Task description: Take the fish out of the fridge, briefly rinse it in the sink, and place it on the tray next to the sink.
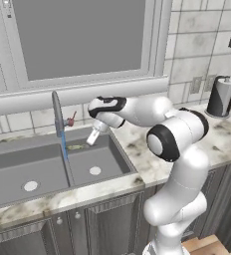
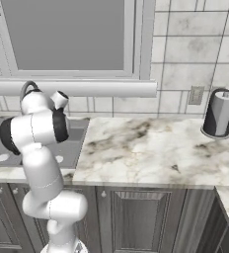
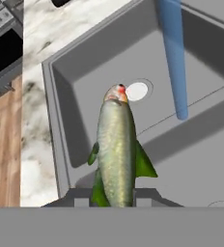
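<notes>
While the two-finger gripper (image 3: 115,198) is clamped on the tail end of the small, slender, silvery olive-green fish (image 3: 116,149), the rinsing step of the task is judged to be in hand. In the hand view the fish projects straight out from between the dark fingertips, head pointing away from the hand toward the round drain (image 3: 136,90) of the grey basin below. A blue stream of water (image 3: 174,58) falls beside the fish, close but apparently not touching it. In the left base view the gripper (image 1: 93,138) hangs over the right basin of the grey double-basin sink (image 1: 112,149), with the fish (image 1: 77,147) extending left toward the water column under the grey gooseneck faucet (image 1: 57,112), whose small red lever (image 1: 70,121) sits behind it. Next, the fish likely needs a short shift sideways into the stream, then a lift clear of the basin rim and a carry to the tray. The grip must hold on the thin tail; a slip would drop the fish into the basin. On the marbled counter (image 2: 146,148), far right, stands a dark paper-towel holder (image 2: 218,114).
</notes>
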